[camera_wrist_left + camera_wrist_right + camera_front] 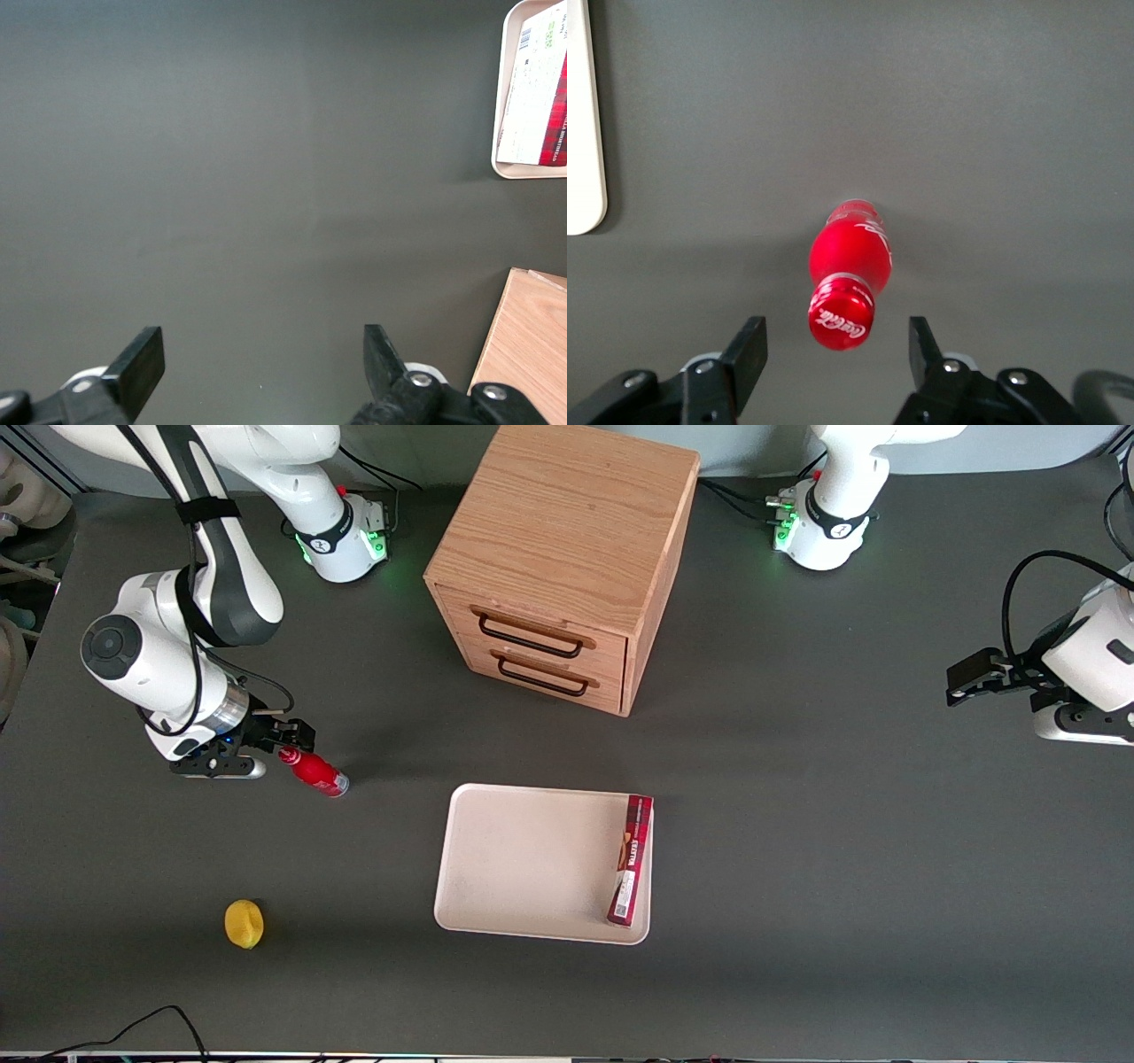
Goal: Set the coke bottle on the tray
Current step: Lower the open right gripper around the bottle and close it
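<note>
The tray (532,859) lies nearest, well apart from the bottle (314,771), which stands on the counter (797,824). Farther back, the end effector (285,737) hangs wide open above its cap; closing off-centre would likely tip the bottle.

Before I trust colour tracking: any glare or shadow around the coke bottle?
Front view: coke bottle evenly lit, soft shadow on the table. Right wrist view: bottle sharp, faint sheen, gripper open around its cap; tray edge bright, washed out.
</note>
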You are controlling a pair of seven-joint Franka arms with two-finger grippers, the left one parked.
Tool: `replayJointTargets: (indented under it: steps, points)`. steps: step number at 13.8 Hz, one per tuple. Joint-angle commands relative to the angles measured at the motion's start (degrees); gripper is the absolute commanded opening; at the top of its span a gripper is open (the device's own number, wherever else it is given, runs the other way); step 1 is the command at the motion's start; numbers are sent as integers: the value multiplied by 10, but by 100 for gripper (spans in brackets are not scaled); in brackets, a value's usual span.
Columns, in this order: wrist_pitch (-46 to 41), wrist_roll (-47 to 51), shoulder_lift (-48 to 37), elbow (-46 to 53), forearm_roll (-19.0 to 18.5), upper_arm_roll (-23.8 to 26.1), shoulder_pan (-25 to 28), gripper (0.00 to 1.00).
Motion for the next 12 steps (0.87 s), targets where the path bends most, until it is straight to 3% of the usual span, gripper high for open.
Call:
replayJointTargets:
  steps: [1,2,3,9,12]
  points:
    - [11,0,-19,-16,-9,0,-3,19]
    - [11,0,-19,-16,-10,0,-3,5]
    - [11,0,-18,-16,-12,0,-3,0]
    - [-2,-6,-27,-10,-19,0,-4,0]
    - [-91,-7,-41,46,-19,0,-9,0]
